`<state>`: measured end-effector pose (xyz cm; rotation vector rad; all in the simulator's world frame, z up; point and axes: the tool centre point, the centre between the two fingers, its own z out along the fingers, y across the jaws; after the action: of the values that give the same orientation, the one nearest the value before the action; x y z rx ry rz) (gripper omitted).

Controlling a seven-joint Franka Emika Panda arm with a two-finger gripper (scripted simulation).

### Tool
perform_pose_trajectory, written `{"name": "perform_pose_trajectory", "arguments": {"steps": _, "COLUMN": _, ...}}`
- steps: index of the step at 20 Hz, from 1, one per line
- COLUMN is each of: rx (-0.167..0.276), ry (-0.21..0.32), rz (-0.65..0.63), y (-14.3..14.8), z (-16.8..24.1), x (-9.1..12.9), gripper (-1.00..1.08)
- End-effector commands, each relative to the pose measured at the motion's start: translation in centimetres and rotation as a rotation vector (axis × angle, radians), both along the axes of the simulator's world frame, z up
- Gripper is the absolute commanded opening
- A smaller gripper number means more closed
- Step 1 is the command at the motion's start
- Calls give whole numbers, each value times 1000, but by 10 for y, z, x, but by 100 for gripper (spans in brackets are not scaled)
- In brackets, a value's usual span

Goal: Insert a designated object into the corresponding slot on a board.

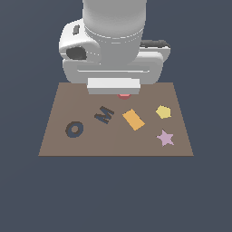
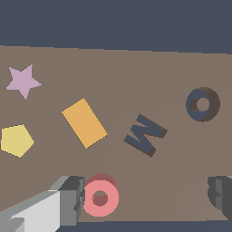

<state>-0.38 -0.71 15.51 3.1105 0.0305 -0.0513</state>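
- The gripper (image 2: 145,197) hangs low over the far edge of the board (image 1: 59,145), its jaws spread wide apart and holding nothing
- In the wrist view one finger (image 2: 68,199) stands just beside the salmon-red ring (image 2: 100,197), very close to its rim or just touching it; I cannot tell which. The other finger (image 2: 221,195) is well away on the ring's opposite side
- The ring lies flat on the board between the two fingers, much nearer the first one
- In the exterior view only a sliver of the ring shows beneath the arm's pale hand, near the board's far edge and about midway across
- The O-shaped recess (image 1: 74,129) sits toward the exterior view's left, near the board's near edge, empty and well apart from the ring
- The M-shaped recess (image 1: 104,114) lies between the ring and the O-shaped recess
- An orange rectangle (image 1: 133,119) rests just right of the M-shaped recess
- A yellow pentagon (image 1: 163,111) and a pink star (image 1: 165,137) sit farther to the exterior view's right, the star nearer the board's near edge
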Motion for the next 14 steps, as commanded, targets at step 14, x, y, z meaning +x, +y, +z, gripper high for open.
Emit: {"name": "perform_pose_trajectory", "arguments": {"steps": 14, "rx": 8, "ry": -8, "rz": 24, "y": 11, "z": -27, "x": -25, "gripper": 100}}
